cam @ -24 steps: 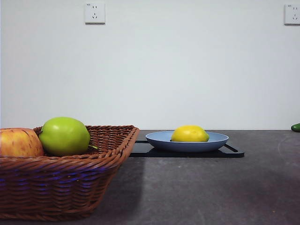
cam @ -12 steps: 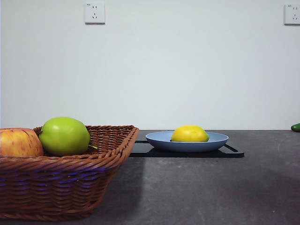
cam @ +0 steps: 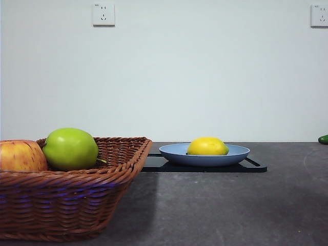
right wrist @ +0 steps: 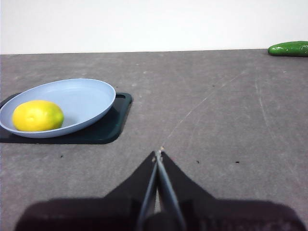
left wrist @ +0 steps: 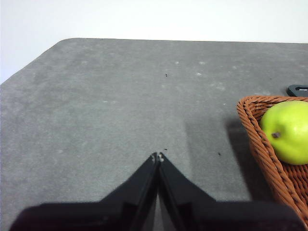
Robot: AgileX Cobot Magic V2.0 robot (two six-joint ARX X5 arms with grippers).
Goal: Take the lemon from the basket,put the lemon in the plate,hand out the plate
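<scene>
Lemon (cam: 207,146) lies in the blue plate (cam: 174,151) on a black tray (cam: 253,166), beside the basket (cam: 77,205) holding a green apple (cam: 70,148). Left gripper (left wrist: 158,157), jaws pressed together, hangs over bare table near the basket. Right gripper (right wrist: 158,155), jaws likewise together, holds nothing, apart from the plate.

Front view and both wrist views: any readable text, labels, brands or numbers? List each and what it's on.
None can be read.
Left wall socket: a tiny dark mark at its top left corner, too small to read.
Right wall socket: the same kind of mark, too small to read.
Lemon, plate, tray, basket, green apple, red-yellow apple: no print visible in any view.
</scene>
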